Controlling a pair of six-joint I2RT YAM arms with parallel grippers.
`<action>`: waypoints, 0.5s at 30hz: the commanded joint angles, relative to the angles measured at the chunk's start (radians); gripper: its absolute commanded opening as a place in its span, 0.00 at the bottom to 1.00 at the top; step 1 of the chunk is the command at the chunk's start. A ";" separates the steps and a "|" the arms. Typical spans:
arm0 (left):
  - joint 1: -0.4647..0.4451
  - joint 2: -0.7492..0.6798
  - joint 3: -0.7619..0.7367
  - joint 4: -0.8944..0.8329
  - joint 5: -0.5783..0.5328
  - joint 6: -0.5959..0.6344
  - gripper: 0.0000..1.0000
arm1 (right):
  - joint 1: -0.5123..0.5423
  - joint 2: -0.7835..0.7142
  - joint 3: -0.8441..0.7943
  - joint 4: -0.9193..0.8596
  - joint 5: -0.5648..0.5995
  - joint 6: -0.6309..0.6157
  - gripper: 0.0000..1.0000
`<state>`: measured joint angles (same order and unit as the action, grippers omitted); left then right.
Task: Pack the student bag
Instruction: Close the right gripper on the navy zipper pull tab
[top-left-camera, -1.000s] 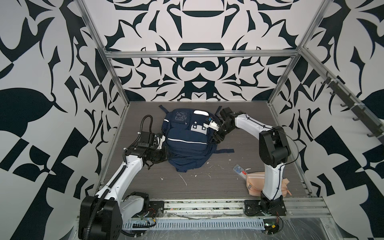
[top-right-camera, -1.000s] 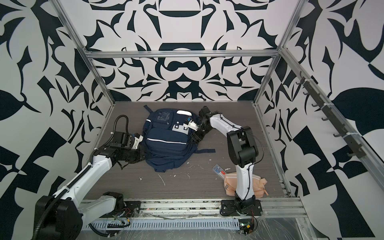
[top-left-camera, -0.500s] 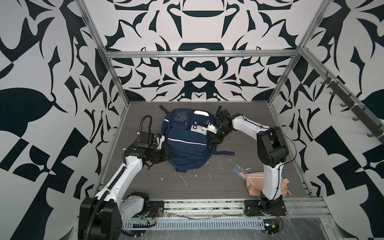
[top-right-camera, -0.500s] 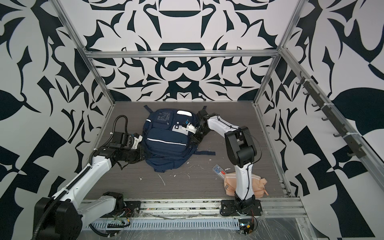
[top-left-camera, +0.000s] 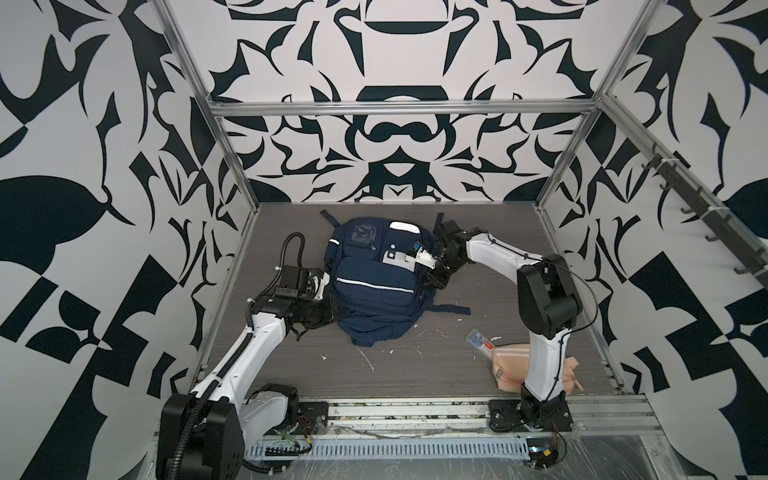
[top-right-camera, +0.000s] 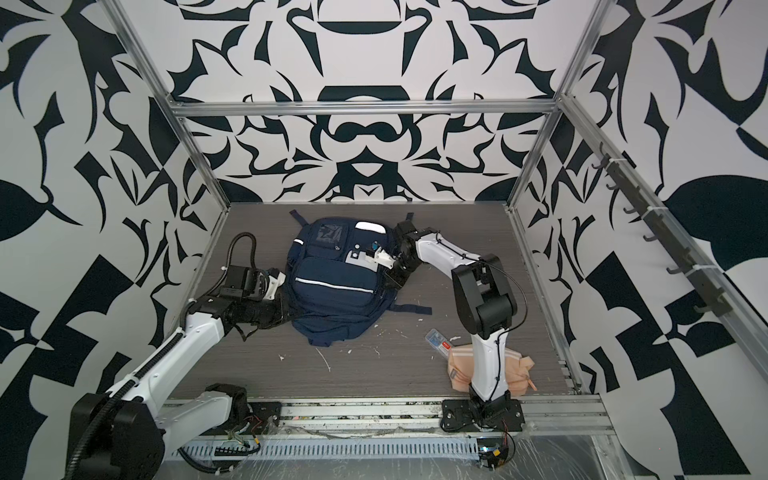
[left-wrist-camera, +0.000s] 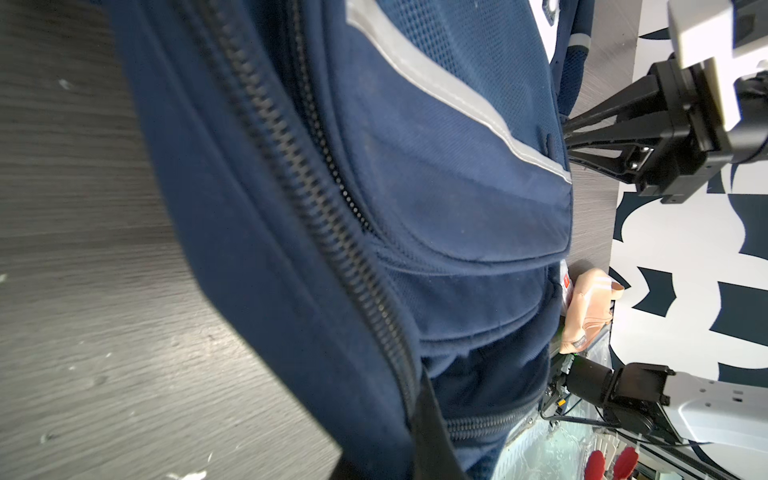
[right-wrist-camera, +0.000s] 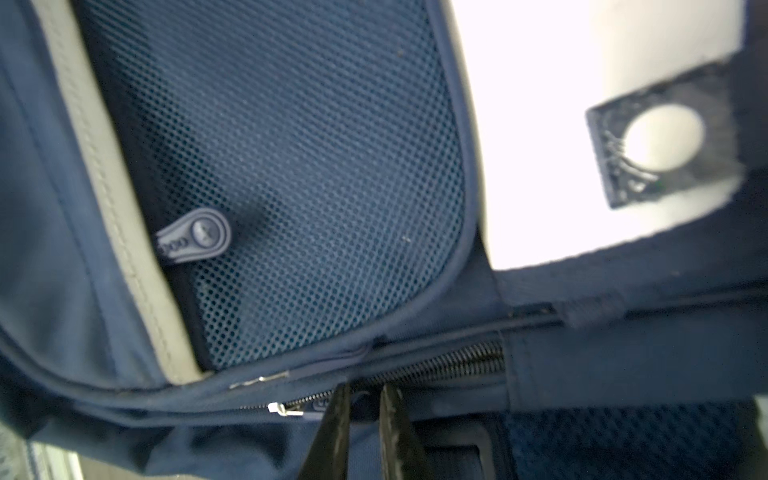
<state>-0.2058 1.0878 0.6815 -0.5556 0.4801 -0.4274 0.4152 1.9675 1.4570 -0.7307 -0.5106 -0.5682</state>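
Note:
The navy student bag (top-left-camera: 374, 286) (top-right-camera: 332, 286) lies front-up in the middle of the table, white stripe across its pocket. My left gripper (top-left-camera: 328, 309) (top-right-camera: 286, 309) is tucked against the bag's left edge. In the left wrist view blue fabric (left-wrist-camera: 374, 208) and a zipper cross the picture above the jaws, which are shut on the bag's edge. My right gripper (top-left-camera: 432, 282) (top-right-camera: 392, 280) (right-wrist-camera: 365, 399) sits at the bag's right side. Its two dark fingers (right-wrist-camera: 338, 424) stand almost together, pinching a dark pull tab on the side zipper (right-wrist-camera: 457, 361).
A peach-pink striped pouch (top-left-camera: 513, 365) (top-right-camera: 461, 365) lies at the front right behind the right arm's base. A small clear plastic case (top-left-camera: 480, 340) (top-right-camera: 438, 338) lies beside it. White scraps dot the grey table (top-left-camera: 291, 365). Patterned walls enclose three sides.
My right gripper has shifted a little along the bag's right edge and its jaws have closed from wide to nearly together. The left arm and the bag have stayed put.

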 joint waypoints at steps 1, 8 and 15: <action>-0.002 -0.005 -0.005 0.067 0.055 -0.003 0.00 | 0.004 -0.094 -0.050 0.013 0.022 0.027 0.17; -0.001 0.009 -0.002 0.074 0.051 -0.007 0.00 | 0.026 -0.180 -0.142 -0.015 0.059 0.010 0.11; -0.002 0.023 -0.012 0.091 0.064 -0.011 0.00 | 0.029 -0.251 -0.201 0.049 0.039 0.014 0.38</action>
<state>-0.2058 1.1091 0.6777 -0.5251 0.4881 -0.4397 0.4427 1.7546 1.2526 -0.7216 -0.4618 -0.5446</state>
